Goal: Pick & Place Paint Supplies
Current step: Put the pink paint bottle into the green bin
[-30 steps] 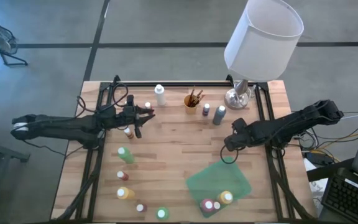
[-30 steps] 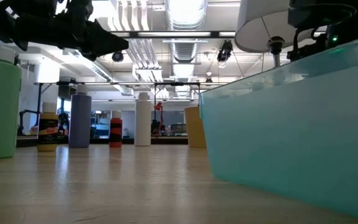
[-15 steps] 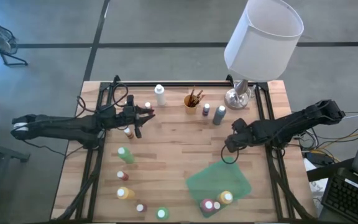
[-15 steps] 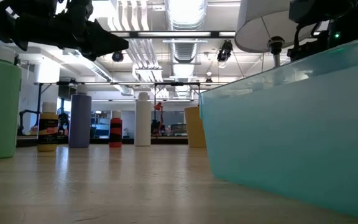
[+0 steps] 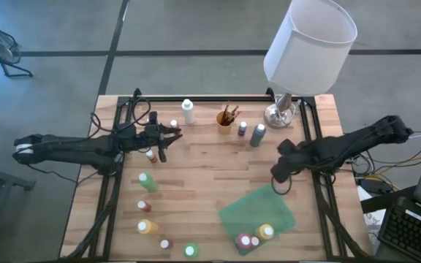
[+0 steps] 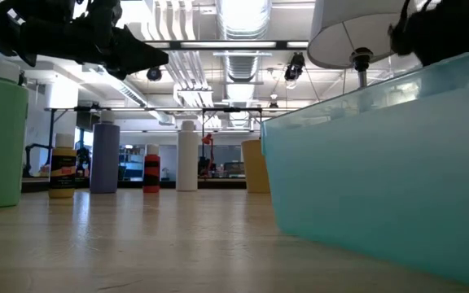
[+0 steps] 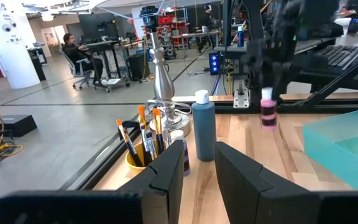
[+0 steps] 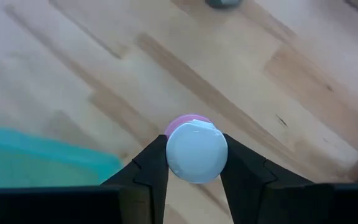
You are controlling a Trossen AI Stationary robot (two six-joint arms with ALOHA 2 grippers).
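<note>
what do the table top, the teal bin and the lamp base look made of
Table top: wood, pale planks with visible grain, matte. Teal bin: likely plastic, translucent, smooth walls. Lamp base: probably polished metal, silvery and turned, reflecting the room.

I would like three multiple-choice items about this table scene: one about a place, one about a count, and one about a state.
1. Where does the brush cup stand?
A. inside the teal bin
B. near the table's far edge, between the tall white bottle and the lamp base
C. beside the green bottle

2. How many bottles lie in the teal bin?
A. none
B. three
C. six

3. What is the right gripper doing?
A. hanging open, with nothing in it
B. gripping a brush
C. gripping a pink bottle with a white cap

Answers:
1 B, the high view shows the cup in the far row between them.
2 B, three caps show in the bin's near corner.
3 C, the right wrist view shows the jaws pressed on both sides of the cap.
</note>
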